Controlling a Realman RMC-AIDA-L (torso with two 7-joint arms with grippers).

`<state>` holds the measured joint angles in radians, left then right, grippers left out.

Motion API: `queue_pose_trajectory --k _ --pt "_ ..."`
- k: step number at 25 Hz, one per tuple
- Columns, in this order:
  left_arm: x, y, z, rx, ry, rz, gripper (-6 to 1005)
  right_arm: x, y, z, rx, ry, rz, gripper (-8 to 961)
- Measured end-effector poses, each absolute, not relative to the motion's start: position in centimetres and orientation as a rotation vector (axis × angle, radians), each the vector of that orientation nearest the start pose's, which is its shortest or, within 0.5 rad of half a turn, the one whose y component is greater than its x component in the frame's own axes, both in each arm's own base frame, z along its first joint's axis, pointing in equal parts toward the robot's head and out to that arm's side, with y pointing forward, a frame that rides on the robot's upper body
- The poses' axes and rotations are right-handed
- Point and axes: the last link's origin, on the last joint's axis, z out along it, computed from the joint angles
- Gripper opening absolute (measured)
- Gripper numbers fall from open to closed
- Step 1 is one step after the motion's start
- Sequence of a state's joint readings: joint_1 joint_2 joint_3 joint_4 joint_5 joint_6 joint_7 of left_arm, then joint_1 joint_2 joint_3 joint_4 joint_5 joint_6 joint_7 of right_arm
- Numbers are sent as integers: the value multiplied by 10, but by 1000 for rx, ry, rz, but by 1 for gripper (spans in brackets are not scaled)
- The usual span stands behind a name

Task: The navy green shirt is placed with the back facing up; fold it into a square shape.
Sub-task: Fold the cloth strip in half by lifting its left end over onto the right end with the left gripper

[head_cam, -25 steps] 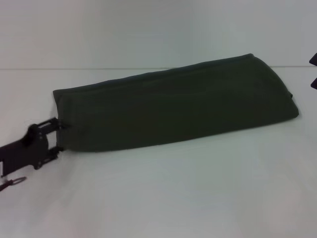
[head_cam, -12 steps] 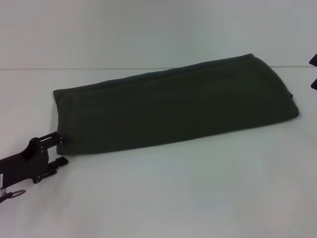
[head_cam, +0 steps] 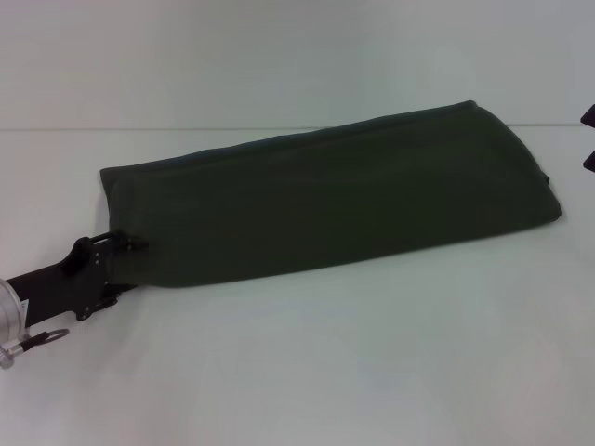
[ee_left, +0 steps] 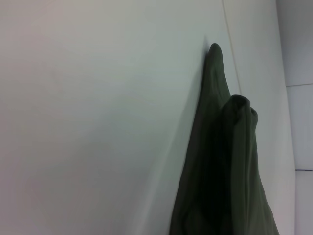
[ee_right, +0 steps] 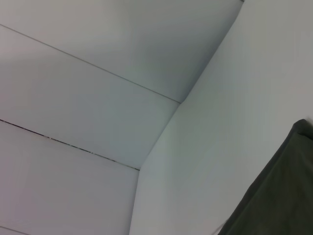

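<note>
One soft, floppy navy green shirt lies folded long on the white table, so grab its near left corner, where the left tool is open at the cloth.

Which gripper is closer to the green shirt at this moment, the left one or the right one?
Left. The left gripper is at the near left corner of the navy green shirt, touching its edge. The right gripper sits at the right frame edge, apart from the shirt.
</note>
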<state>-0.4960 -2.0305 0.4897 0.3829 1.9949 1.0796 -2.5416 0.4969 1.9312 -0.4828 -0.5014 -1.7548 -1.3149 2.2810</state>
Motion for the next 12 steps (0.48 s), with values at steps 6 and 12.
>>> queue_pose_trajectory --k 6,12 --pt "-344 339 2 1700 2673 1283 705 326 366 92 -1687 1813 1241 925" --pt "-351 331 3 1685 2683 1271 696 326 366 91 -1688 1810 1240 925"
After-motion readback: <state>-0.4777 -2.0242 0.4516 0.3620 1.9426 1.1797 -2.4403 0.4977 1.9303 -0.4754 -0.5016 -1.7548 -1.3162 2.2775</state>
